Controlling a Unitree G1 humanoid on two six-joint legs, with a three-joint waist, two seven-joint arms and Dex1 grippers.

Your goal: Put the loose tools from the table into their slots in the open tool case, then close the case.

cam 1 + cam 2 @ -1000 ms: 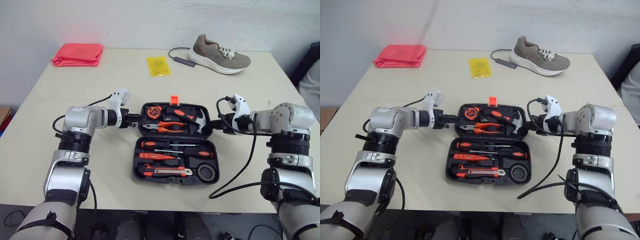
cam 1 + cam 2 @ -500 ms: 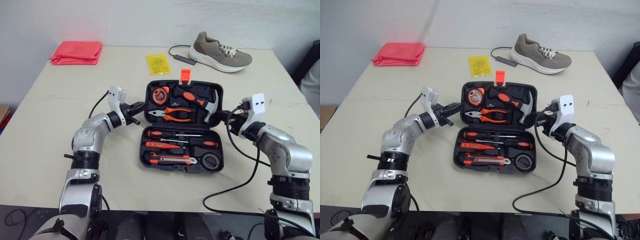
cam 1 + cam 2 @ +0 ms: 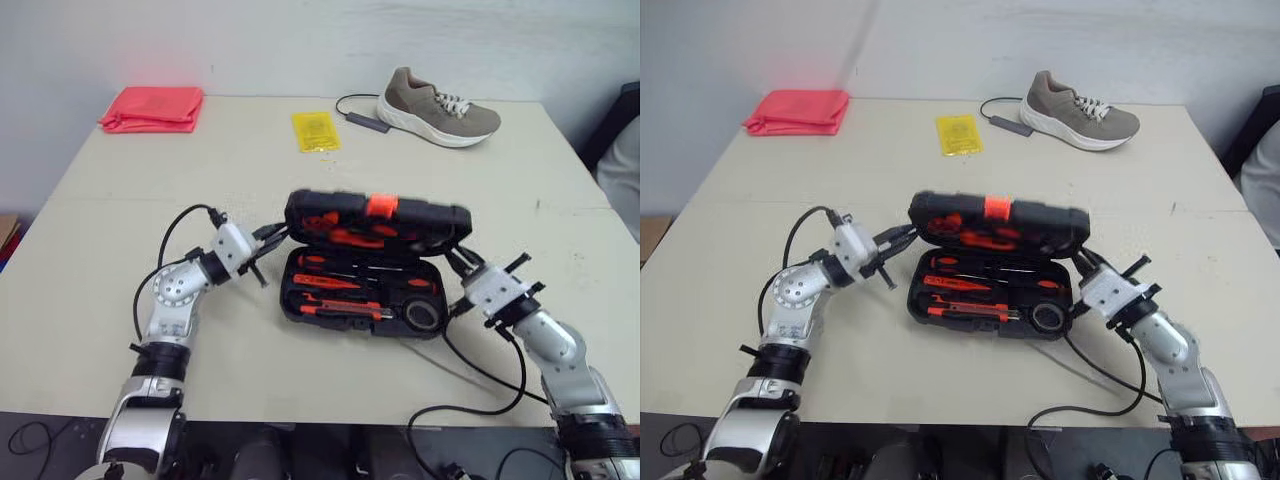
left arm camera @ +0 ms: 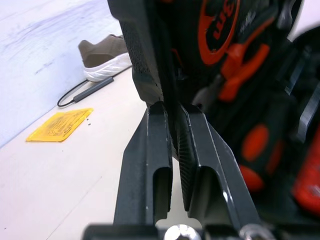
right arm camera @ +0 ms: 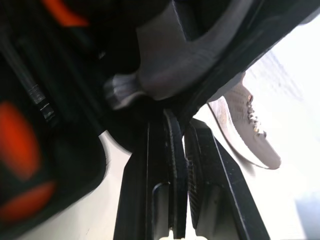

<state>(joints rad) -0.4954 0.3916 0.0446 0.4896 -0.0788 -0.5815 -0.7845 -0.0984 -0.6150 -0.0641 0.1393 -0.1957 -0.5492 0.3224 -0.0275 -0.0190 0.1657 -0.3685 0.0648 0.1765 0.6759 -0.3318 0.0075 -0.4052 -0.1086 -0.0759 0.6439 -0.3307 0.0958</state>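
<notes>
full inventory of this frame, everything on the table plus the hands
table: 1, beige, under everything
case: 1, black, table centre, near edge
lid: 1, black, tilted partway down over the case
latch: 1, orange, on the lid's edge
tools: several, orange and black, in case slots; lid hides the full count
tape roll: 1, black, case's near right corner
shoe: 1, taupe with white sole, far right
cable: 1, black, beside the shoe
packet: 1, yellow, far centre
cloth: 1, red, folded, far left
left hand: black fingers pressed against the lid's left edge
right hand: black fingers pressed against the lid's right edge
</notes>
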